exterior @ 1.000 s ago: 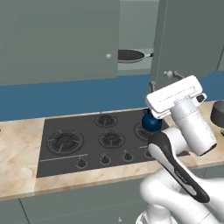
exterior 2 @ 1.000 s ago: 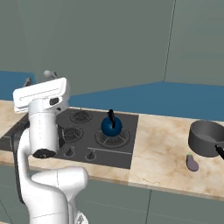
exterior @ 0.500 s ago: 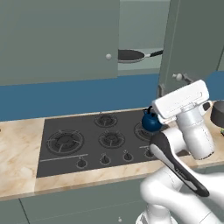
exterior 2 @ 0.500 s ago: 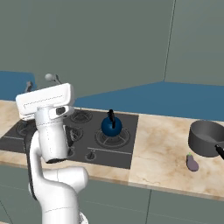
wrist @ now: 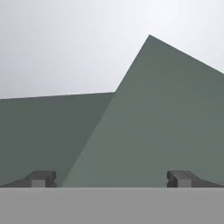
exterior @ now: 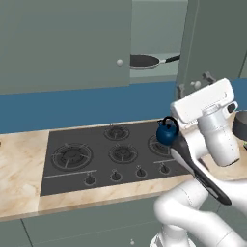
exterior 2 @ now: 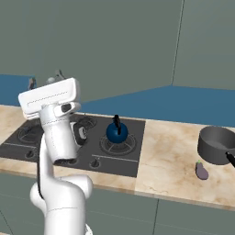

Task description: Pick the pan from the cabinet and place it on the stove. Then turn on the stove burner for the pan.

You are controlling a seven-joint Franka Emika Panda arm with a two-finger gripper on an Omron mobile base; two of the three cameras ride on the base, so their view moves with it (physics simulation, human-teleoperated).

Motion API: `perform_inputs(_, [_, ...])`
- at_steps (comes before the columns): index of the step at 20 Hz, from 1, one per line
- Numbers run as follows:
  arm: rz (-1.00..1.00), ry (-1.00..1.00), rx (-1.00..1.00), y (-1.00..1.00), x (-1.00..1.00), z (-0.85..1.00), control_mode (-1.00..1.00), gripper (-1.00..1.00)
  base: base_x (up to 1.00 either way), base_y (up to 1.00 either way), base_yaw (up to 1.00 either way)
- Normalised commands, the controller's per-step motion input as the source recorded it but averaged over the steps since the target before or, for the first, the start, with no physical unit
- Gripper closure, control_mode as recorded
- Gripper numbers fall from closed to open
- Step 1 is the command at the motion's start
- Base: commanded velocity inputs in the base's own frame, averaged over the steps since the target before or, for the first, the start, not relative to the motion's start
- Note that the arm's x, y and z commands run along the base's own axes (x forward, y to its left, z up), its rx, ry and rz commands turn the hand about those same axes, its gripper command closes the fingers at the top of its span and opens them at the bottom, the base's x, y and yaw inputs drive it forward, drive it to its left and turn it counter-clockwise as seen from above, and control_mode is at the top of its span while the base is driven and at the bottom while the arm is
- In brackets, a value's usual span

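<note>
Left base view: a pale stone counter holds the black stove under a blue wall; the pan sits up in the open cabinet; a blue kettle stands on the stove's right side; the white arm bends up high.

Right base view: a grey pot and an eggplant sit on the counter, apart from the stove.

Hand view: jaws wide, holding nothing, facing grey-green cabinet panels.

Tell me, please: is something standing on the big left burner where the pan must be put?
No. The left burner of the stove is bare. The kettle stands on the right burner, away from it. The pan lies in the open cabinet, above the stove.
</note>
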Motion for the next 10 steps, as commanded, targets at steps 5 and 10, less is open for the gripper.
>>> perform_inputs(5, [0.0,-0.07,0.0,-0.19,-0.44,0.26,-1.0,-1.0,0.0,0.0,0.0])
perform_inputs(10, [0.0,-0.18,0.0,-0.01,-0.9,0.3,-1.0,-1.0,0.0,0.0,0.0])
